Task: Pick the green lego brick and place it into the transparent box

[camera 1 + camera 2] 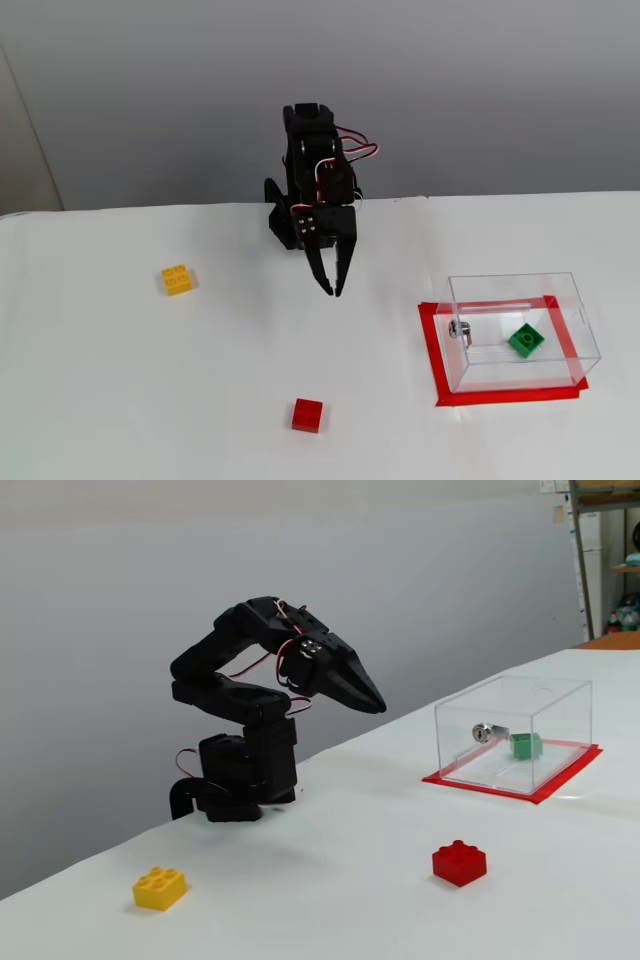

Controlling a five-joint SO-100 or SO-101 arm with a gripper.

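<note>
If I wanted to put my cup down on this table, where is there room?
Widest bare patch: between the yellow brick, the red brick and the arm's base. Also free: the front edge below the red brick. Crowded: the right side, taken by the transparent box with the green lego brick inside.

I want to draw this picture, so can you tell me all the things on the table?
green lego brick: 1, green, inside the transparent box
transparent box: 1, clear, right side in both fixed views
red tape: 1 frame, red, around the box's base
metal fitting: 1, silver, on the box's left wall
red brick: 1, red, near front edge
yellow brick: 1, yellow, left side
table: 1, white
gripper: 1, black, empty, above the table, pointing down
</note>
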